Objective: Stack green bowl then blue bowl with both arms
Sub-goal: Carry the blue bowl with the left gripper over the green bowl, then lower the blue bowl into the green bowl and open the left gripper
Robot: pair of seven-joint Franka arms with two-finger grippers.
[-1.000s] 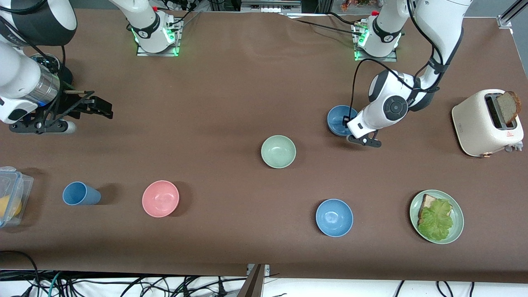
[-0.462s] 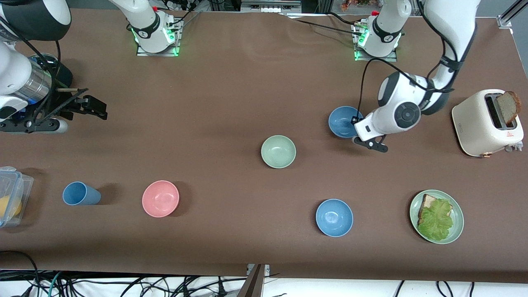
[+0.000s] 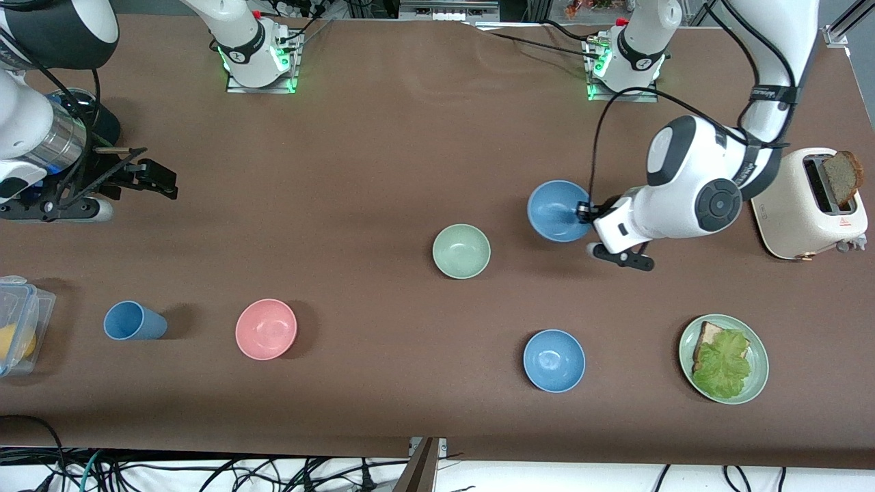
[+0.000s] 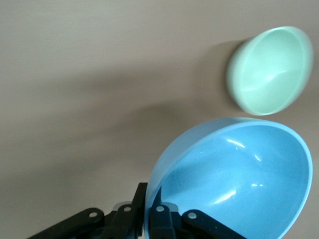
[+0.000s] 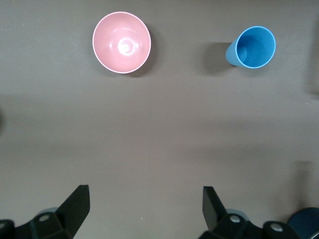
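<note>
The green bowl (image 3: 461, 251) stands on the table near the middle; it also shows in the left wrist view (image 4: 269, 69). My left gripper (image 3: 583, 212) is shut on the rim of the blue bowl (image 3: 557, 210) and holds it tilted above the table, beside the green bowl toward the left arm's end. In the left wrist view the fingers pinch the blue bowl's (image 4: 234, 179) wall, one inside and one outside, at the left gripper (image 4: 149, 199). My right gripper (image 3: 154, 179) is open and empty over the right arm's end of the table, also in its wrist view (image 5: 144, 199).
A brighter sky-blue bowl (image 3: 554, 360) sits nearer the camera. A pink bowl (image 3: 266, 329) and a blue cup (image 3: 133, 320) stand toward the right arm's end. A toaster (image 3: 806, 205), a green plate (image 3: 760, 355) with toast and lettuce, and a plastic box (image 3: 17, 321) stand at the ends.
My left gripper has lifted the blue bowl off the table and carried it a little toward the green bowl. My right gripper shifted slightly at first, then stayed still.
</note>
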